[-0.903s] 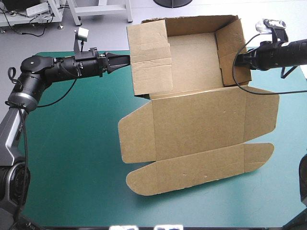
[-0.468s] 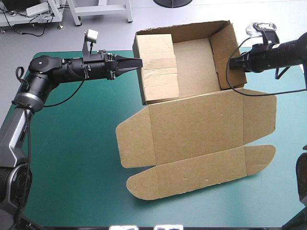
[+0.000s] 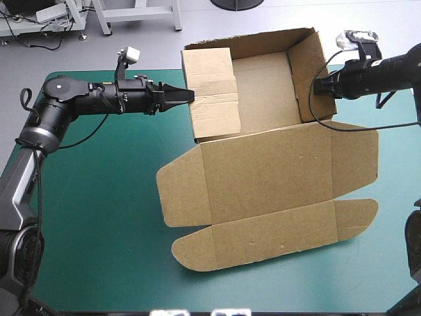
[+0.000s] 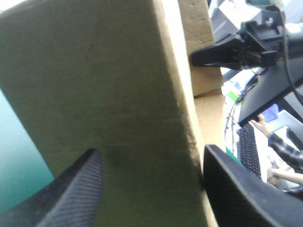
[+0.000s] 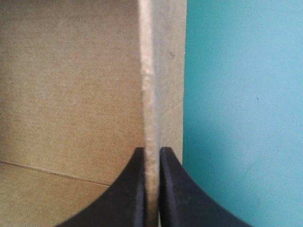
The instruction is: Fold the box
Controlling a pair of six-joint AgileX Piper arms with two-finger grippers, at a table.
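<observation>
The brown box (image 3: 270,171) lies at the table's middle and right. Its tray part stands at the far side with walls raised, and its lid lies flat toward the near edge. My left gripper (image 3: 185,95) reaches in from the left to the tray's left wall (image 3: 212,92). In the left wrist view its fingers (image 4: 152,150) stand apart, open, with that wall (image 4: 109,94) filling the gap between them. My right gripper (image 3: 316,87) is shut on the edge of the right wall (image 3: 306,69). The right wrist view shows the board's edge (image 5: 147,85) pinched between its fingers (image 5: 151,152).
The tray's far wall (image 3: 250,38) juts past the table's far edge. Bare teal-green cover (image 3: 99,204) stretches left of the box and along the near edge. The lid's rounded flaps (image 3: 355,217) reach close to the table's right side.
My left gripper was shut and has opened, dipping a little at the left wall. The tray has shifted and its left wall stands more upright. My right gripper keeps its hold.
</observation>
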